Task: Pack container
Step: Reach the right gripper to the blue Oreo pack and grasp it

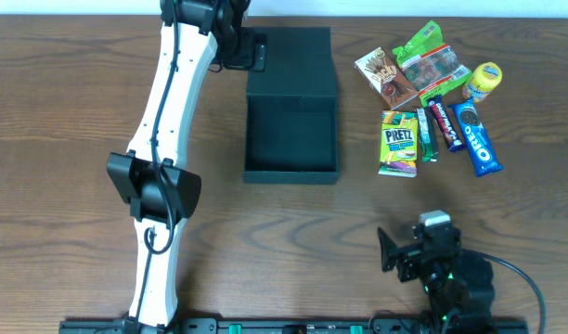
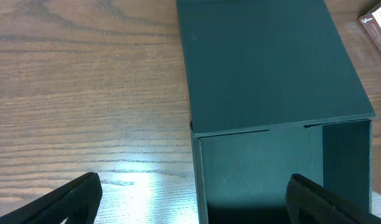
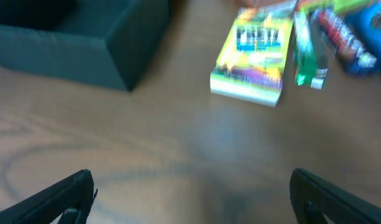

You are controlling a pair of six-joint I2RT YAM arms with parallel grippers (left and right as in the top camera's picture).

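The container [image 1: 291,173] is seen in the middle of the surface [image 1: 293,241], with its flap lid [image 1: 291,60] folded back and nothing visible inside. The left fingers [image 2: 72,199] are spread wide and empty, held by the lid's left edge. The right fingers [image 3: 60,199] are spread wide and empty at the front right, well apart from the snacks [image 1: 431,67]. Packing is judged not yet begun. A first pick is called for.

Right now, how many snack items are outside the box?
7, all right of the container: brown stick-snack box, green pouch, yellow tub, Pretz box, green stick, red bar, Oreo pack. Overlaps may hide more.
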